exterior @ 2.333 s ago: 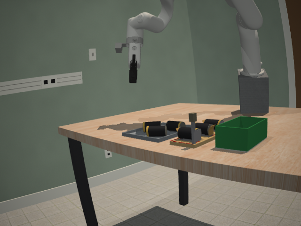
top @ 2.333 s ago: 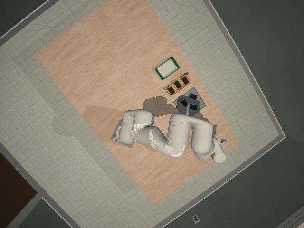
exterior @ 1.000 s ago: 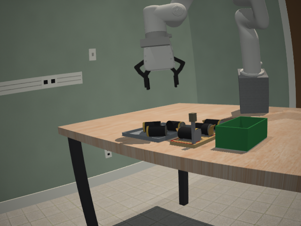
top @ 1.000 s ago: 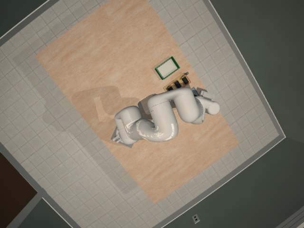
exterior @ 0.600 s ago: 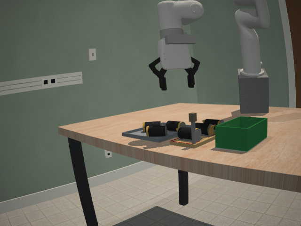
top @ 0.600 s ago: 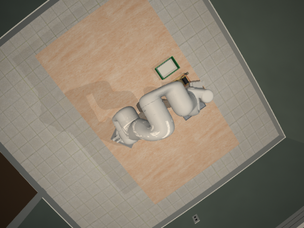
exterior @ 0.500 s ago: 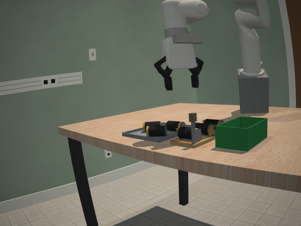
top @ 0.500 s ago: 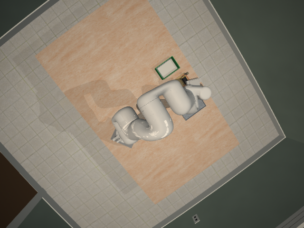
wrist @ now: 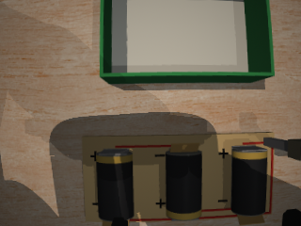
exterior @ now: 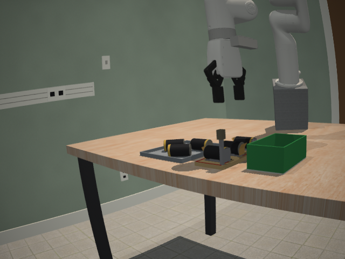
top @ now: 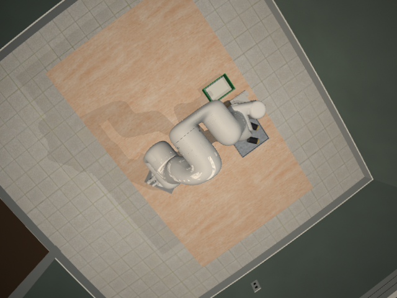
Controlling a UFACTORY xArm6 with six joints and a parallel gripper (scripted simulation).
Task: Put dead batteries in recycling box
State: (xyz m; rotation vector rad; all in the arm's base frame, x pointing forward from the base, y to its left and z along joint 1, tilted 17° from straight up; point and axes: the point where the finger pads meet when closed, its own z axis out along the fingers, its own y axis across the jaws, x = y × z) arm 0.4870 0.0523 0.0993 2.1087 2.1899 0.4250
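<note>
Jaws spread, empty; we judge middle battery [wrist: 183, 185] rigid, smooth, prone to roll; grip across barrel midlength.

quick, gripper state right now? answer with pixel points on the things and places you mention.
Gripper [exterior: 228, 94]: open, fingers wide apart, holding nothing, up above the battery holder [exterior: 208, 165] [wrist: 150, 188].
</note>
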